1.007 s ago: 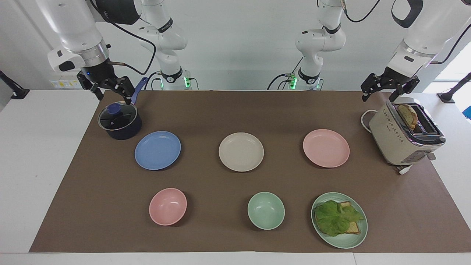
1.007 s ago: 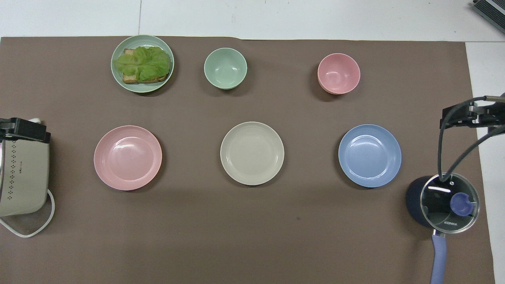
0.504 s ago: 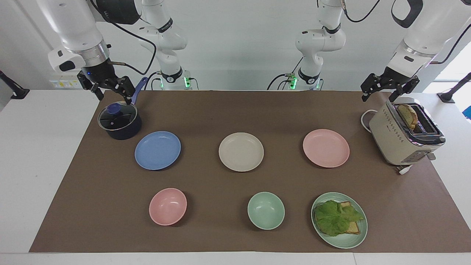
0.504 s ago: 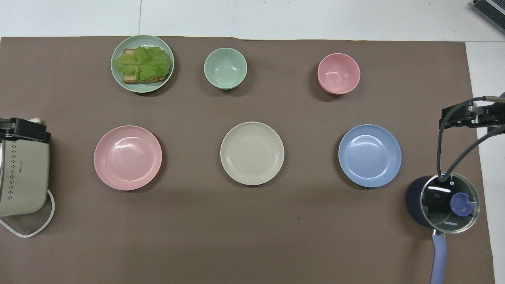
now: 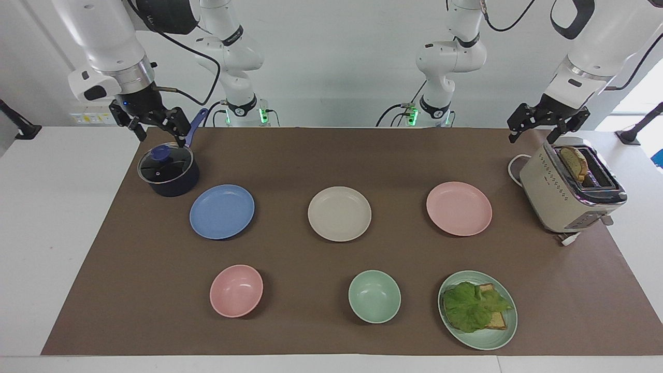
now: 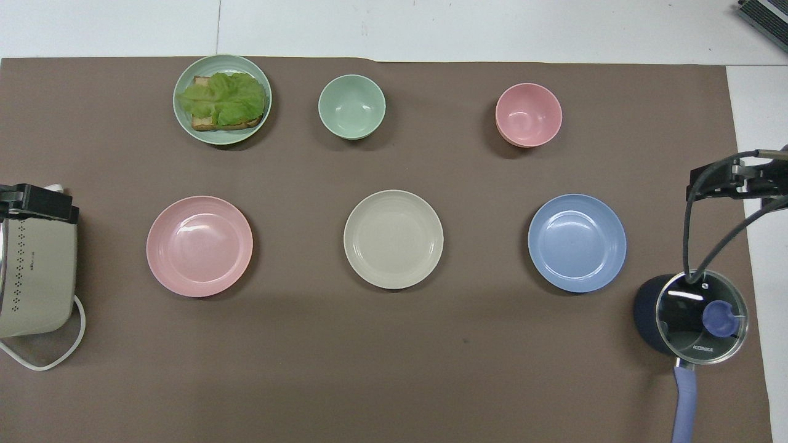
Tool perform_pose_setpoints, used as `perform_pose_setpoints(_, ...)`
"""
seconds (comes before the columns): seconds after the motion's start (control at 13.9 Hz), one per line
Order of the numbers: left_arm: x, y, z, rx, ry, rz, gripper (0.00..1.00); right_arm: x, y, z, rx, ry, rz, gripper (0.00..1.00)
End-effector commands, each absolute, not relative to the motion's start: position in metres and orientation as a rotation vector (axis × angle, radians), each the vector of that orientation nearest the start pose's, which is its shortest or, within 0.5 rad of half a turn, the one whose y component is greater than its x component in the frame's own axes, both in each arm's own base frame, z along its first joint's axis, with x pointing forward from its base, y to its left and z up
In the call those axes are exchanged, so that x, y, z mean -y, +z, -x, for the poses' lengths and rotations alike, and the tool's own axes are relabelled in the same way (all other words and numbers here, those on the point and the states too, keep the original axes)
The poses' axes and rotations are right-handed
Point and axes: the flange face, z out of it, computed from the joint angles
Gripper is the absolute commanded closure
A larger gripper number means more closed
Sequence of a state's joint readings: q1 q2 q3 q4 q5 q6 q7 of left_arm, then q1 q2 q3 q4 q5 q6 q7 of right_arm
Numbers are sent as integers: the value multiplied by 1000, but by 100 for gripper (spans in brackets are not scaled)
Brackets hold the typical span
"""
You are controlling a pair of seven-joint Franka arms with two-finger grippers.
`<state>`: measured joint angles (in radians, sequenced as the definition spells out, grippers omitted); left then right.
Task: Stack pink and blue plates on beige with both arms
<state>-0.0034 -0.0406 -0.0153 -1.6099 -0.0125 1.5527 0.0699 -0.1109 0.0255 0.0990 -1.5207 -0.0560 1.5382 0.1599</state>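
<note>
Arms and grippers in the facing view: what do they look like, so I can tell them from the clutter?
Both are glossy white jointed arms with black joint bands and loose black cables. Green lights glow at both bases. Each ends in a silver wrist ring and a small black fingered gripper: the left gripper above the toaster, the right gripper above the lidded pot.

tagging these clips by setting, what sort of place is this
Most likely a robotics lab staged as a kitchen table. Two white robot arms stand at a white table covered by a brown mat, which is laid with coloured plates and bowls, a lidded saucepan and a toaster holding bread.
</note>
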Motion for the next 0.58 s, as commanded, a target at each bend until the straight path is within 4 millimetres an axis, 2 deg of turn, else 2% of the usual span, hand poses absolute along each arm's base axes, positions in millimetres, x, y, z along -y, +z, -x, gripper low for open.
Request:
perform_pose_setpoints(0.0, 11, 632, -534, -115, 21, 3159, 0, 15, 633, -562, -250, -8, 3183, 0)
perform_pose_setpoints(0.5, 9, 630, -534, -102, 19, 3159, 0, 16, 633, -561, -253, 4, 3184, 0)
